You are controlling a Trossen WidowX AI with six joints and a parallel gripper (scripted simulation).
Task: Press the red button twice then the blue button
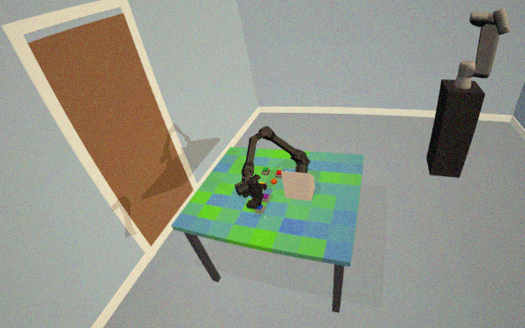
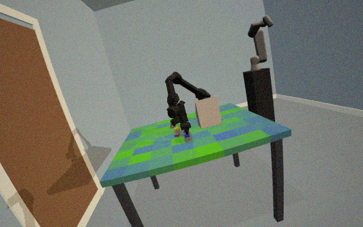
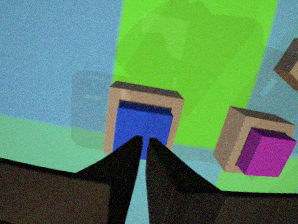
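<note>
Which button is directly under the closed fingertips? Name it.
The blue button: the gripper tips overlap its near edge in the wrist view. The magenta button sits off to the right, clear of the fingers.

Room: door (image 1: 103,123), table (image 1: 280,229), second arm on a black pedestal

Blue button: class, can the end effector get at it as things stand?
Probably yes. The shut end effector sits right over the blue button, nothing between them; the magenta button stands off to one side.
</note>
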